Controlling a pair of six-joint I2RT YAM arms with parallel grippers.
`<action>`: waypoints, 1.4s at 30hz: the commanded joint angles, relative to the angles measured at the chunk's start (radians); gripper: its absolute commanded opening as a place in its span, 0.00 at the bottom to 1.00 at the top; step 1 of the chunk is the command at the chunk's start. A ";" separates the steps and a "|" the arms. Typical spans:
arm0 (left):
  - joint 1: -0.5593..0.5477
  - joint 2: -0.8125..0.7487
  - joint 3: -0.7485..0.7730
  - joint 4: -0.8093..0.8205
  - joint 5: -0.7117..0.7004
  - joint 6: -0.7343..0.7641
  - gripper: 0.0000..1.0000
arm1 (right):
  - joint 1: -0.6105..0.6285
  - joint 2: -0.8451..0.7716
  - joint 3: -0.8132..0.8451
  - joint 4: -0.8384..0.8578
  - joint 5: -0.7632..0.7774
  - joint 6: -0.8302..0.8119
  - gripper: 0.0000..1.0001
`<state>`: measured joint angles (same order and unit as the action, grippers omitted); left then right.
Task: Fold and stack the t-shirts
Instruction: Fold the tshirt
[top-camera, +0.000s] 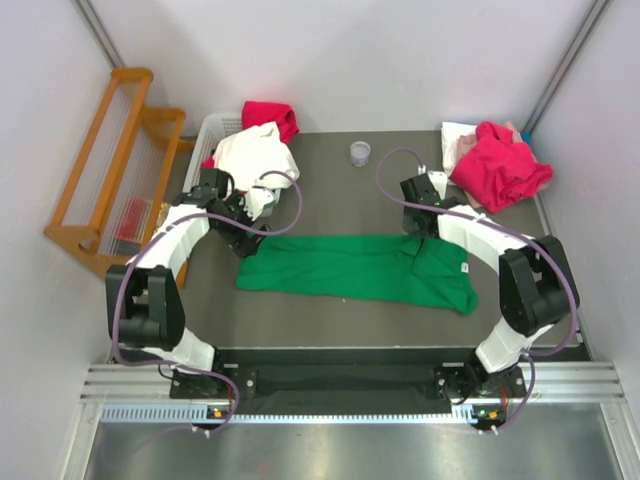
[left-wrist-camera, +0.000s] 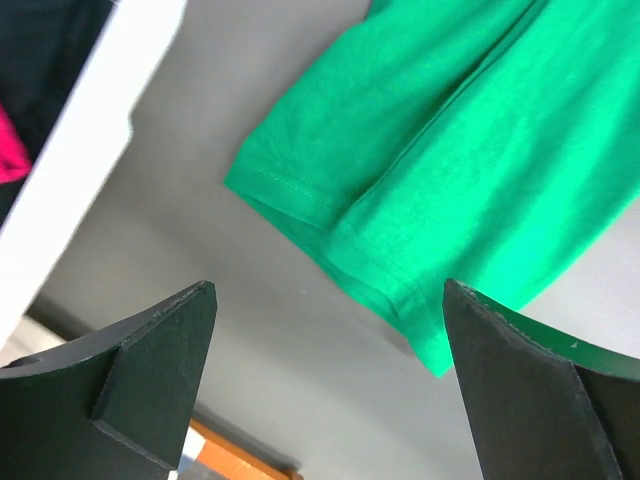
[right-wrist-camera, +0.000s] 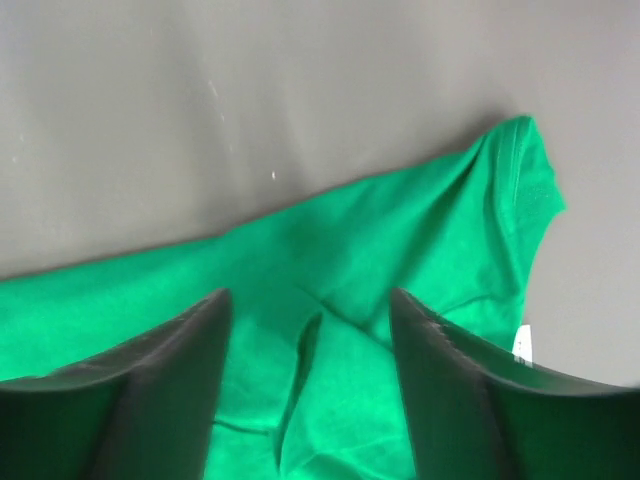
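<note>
Green t-shirt (top-camera: 355, 266): lying mid-table as a long left-to-right band, already narrowed lengthwise. Sleeve and label end to the right, hemmed corner to the left. Some rumpling near the right end.

Left gripper (left-wrist-camera: 328, 292): hovering at the band's far left corner, fingers spread wide, nothing between them. Right gripper (right-wrist-camera: 310, 300): over the far edge toward the right end, fingers likewise parted and empty, cloth beneath.

Judged step: taking hold of the band for the next fold. To do it well:
- Bring the left down onto the hem corner itself, not the bare table (top-camera: 330, 190) beside it.
- Pinch all layers together to avoid lifting the top sheet alone.
- Match the right's grasp on the same edge for a square fold.
- Lift low against sag and drag.

Around:
- white tee (top-camera: 255, 155) draped over white basket (top-camera: 205, 135), magenta-red tee (top-camera: 272, 115) behind
- red tee (top-camera: 500, 165) heaped at the far right corner
- small cup (top-camera: 360, 153) at the far edge
- wooden rack (top-camera: 110, 160) left of the table
</note>
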<state>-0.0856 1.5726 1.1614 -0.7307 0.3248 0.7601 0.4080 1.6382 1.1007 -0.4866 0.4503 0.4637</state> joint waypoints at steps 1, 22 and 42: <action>0.000 -0.091 0.023 -0.045 0.051 -0.005 0.99 | -0.011 0.023 0.065 0.002 0.031 -0.022 0.74; -0.206 -0.091 0.047 -0.004 0.028 -0.165 0.99 | 0.058 -0.382 -0.272 -0.079 -0.279 0.087 0.85; -0.183 0.267 0.063 0.033 0.066 -0.176 0.99 | 0.077 -0.259 -0.334 0.014 -0.242 0.089 0.85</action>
<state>-0.3023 1.8236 1.2060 -0.7242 0.3519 0.5869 0.4694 1.3609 0.7773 -0.5224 0.2035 0.5407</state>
